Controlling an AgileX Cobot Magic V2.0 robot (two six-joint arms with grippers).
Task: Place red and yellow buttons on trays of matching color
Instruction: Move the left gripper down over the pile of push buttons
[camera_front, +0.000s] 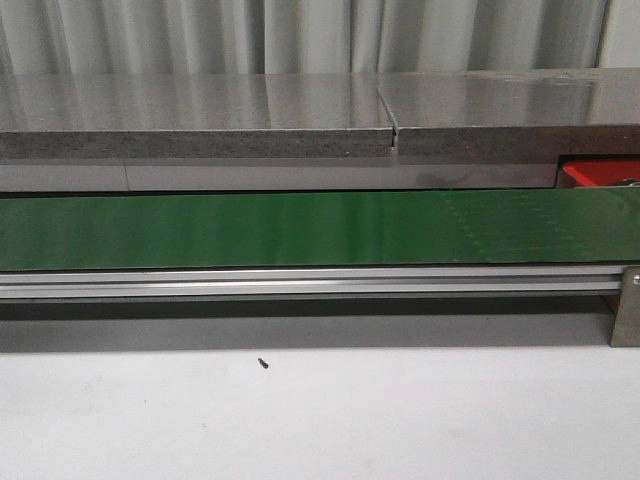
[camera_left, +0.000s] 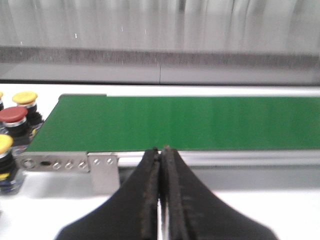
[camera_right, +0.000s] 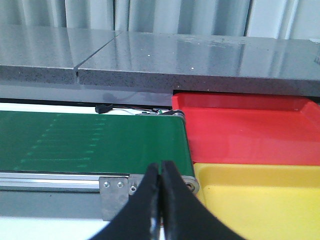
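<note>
Both my left pincer (camera_left: 161, 200) and right pincer (camera_right: 160, 210) are pressed together, empty. Buttons cluster at the belt's (camera_front: 300, 228) left end: 1 red button (camera_left: 13, 115), several yellow buttons (camera_left: 25, 96). They look rigid, light, smooth-capped; I'd grip the dark body below the cap. The red tray (camera_right: 250, 130) and yellow tray (camera_right: 260, 200) sit at the right end.

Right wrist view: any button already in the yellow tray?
No. The yellow tray shows only bare plastic, and so does the red tray beside it.

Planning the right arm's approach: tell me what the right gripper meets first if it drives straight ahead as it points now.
Most likely the green conveyor belt near its end roller; the shut right gripper aims just inside that end, the red tray and yellow tray lying off to one side. Depth is uncertain.
</note>
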